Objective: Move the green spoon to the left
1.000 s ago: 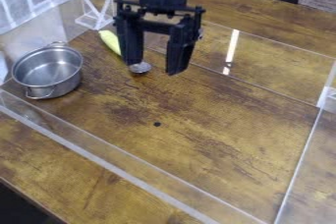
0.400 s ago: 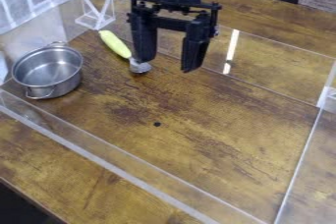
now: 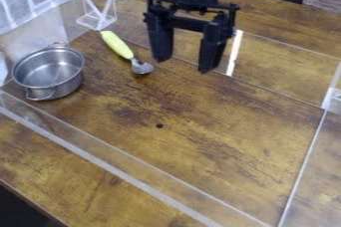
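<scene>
The green spoon (image 3: 123, 51) lies flat on the wooden table, its yellow-green handle pointing up-left and its small silver bowl toward the lower right. My gripper (image 3: 185, 65) hangs just right of the spoon's bowl, apart from it. Its two black fingers (image 3: 162, 44) stand wide open with nothing between them. The spoon is free on the table.
A round steel pot (image 3: 48, 71) sits at the left. A white wire rack (image 3: 95, 12) stands at the back left. Clear acrylic walls (image 3: 266, 121) bound the work area along the front, right and back.
My gripper has moved to the right, away from the spoon. The spoon, partly behind the fingers a second ago, now lies fully uncovered in the same place.
</scene>
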